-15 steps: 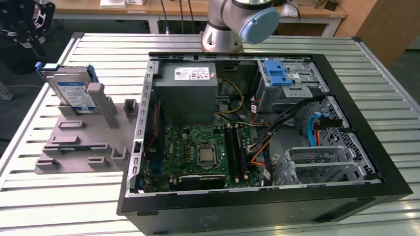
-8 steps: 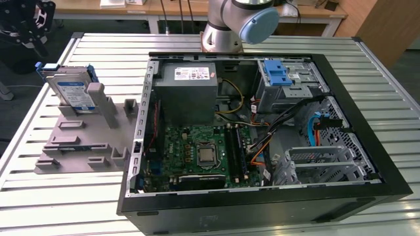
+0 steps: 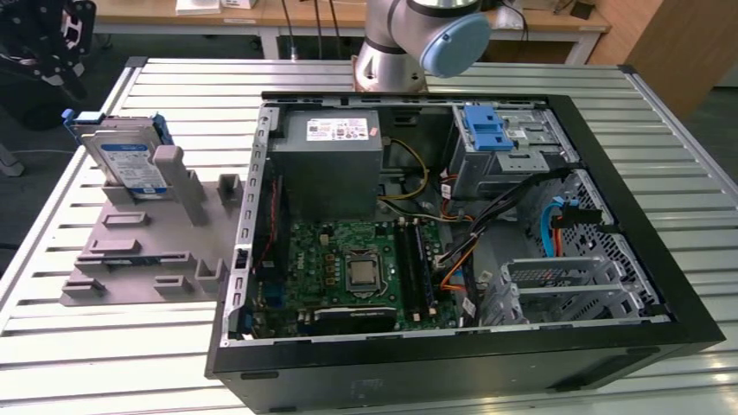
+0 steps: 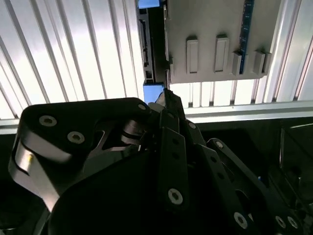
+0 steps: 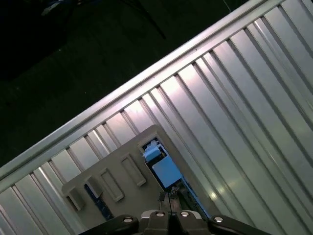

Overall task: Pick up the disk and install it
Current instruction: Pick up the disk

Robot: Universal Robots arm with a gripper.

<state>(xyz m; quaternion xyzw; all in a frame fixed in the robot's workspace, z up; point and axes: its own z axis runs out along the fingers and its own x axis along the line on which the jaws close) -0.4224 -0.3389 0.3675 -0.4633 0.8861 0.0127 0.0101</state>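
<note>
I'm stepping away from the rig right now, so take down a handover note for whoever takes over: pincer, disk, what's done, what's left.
Pincer: shut, holding nothing, above the disk, not touching it.
Disk: upright in the grey holder at the exterior view's left, beside the open computer case.
Done: nothing yet; disk not picked up.
Left: the pick-up and the install.

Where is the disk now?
In the exterior view, the disk stands on edge in the grey holder, at the exterior view's left of the open computer case.
</note>
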